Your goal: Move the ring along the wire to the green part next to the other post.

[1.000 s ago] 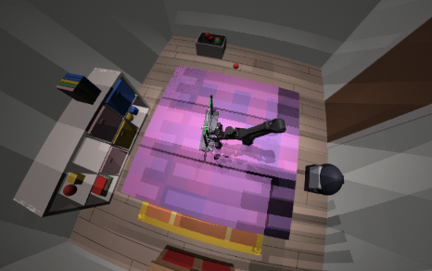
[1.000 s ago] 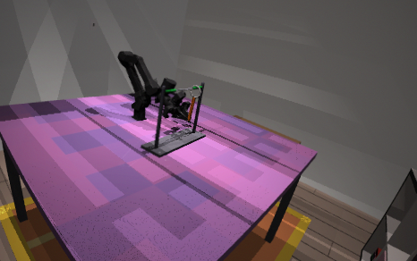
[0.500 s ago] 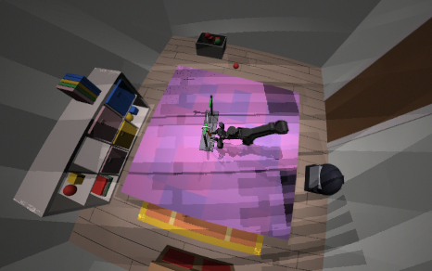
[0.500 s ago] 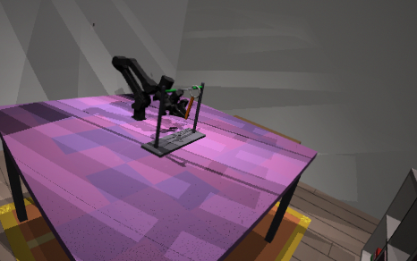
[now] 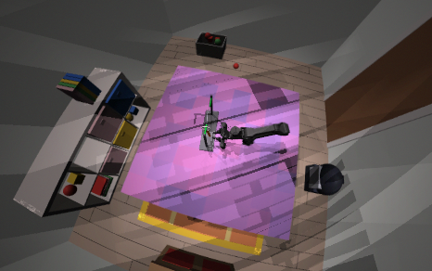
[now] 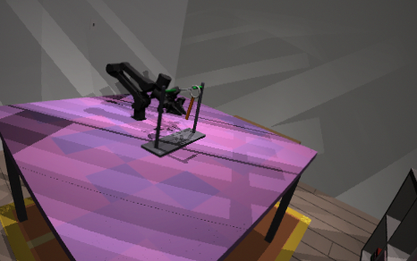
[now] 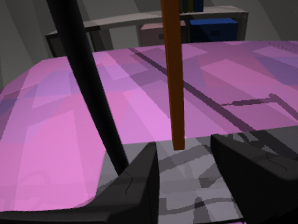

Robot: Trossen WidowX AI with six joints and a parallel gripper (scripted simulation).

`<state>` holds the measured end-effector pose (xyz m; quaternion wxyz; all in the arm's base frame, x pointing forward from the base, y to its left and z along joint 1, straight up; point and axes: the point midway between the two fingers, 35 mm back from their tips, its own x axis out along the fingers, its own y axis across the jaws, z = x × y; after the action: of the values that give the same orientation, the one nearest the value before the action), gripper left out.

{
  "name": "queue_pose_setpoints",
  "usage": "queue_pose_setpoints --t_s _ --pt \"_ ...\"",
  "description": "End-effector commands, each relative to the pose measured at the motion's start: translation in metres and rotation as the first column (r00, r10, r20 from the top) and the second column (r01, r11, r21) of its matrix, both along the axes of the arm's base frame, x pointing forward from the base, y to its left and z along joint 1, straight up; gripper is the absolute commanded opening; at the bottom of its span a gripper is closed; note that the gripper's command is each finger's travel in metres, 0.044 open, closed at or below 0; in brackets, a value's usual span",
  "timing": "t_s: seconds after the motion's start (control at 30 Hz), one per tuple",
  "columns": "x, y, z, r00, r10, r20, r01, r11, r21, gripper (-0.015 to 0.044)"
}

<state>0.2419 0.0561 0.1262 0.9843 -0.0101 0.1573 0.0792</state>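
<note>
The thin pale ring [image 6: 195, 91] hangs on the green stretch of wire just beside one upright black post [image 6: 199, 107] [image 7: 85, 75], its straight orange handle [image 5: 209, 134] [image 6: 190, 108] [image 7: 175, 75] slanting down from it. My black two-fingered hand [image 5: 217, 135] [image 6: 184, 114] [image 7: 182, 144] is partly open and grips nothing, its fingertips near the handle's lower end. Below lies the flat grey base plate [image 5: 216, 116] [image 6: 172, 143] [image 7: 135, 155], on the pink and purple patterned counter [image 5: 185, 181] [image 6: 157, 201] [image 7: 35, 150].

Grey walls streaked with light — a pale shelf unit [image 5: 69, 139] [image 6: 385, 237] [image 7: 112, 21] standing on plank flooring [image 5: 311, 79] [image 6: 333, 237].
</note>
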Motion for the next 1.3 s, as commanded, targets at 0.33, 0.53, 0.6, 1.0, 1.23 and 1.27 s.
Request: queue_pose_setpoints --t_s 0.33,0.53,0.6,1.0,1.23,1.27 --pt "-0.0112 -0.0027 0.0024 1.0 -0.005 0.005 0.005 1.0 0.007 0.016" --pt "-0.0112 -0.0027 0.0024 1.0 -0.005 0.005 0.005 1.0 0.007 0.016" --pt "-0.0112 -0.0027 0.0024 1.0 -0.005 0.005 0.005 1.0 0.007 0.016" --pt "-0.0112 -0.0027 0.0024 1.0 -0.005 0.005 0.005 1.0 0.007 0.016" --pt "-0.0112 -0.0027 0.0024 1.0 -0.005 0.005 0.005 1.0 0.007 0.016" --pt "-0.0112 -0.0027 0.0024 1.0 -0.005 0.005 0.005 1.0 0.007 0.016"
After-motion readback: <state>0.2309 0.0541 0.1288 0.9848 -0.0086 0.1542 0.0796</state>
